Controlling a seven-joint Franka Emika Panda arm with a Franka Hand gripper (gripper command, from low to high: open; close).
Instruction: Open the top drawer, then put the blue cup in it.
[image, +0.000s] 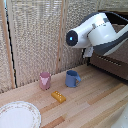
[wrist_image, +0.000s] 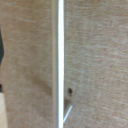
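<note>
a white robot arm (image: 97, 31) with a blue-lit joint reaches in from the exterior view's right, above a light wooden tabletop (image: 95, 100). its pincer is hidden behind the arm's body, so whether it is spread or closed cannot be told. the dark brown wooden dresser (image: 112, 64) sits at the exterior view's right edge, just beneath and beside the arm – which drawer front shows is unclear. the small blue mug with a side handle (image: 72, 78) stands upright on the table, lower and toward the exterior view's left of the arm, near a pink cup (image: 45, 80), a yellow block (image: 58, 96) and a white patterned plate (image: 19, 115). the wrist view shows only woven beige screen (wrist_image: 95, 60) and a pale vertical strip (wrist_image: 59, 60) – no pincer, no drawer.
</note>
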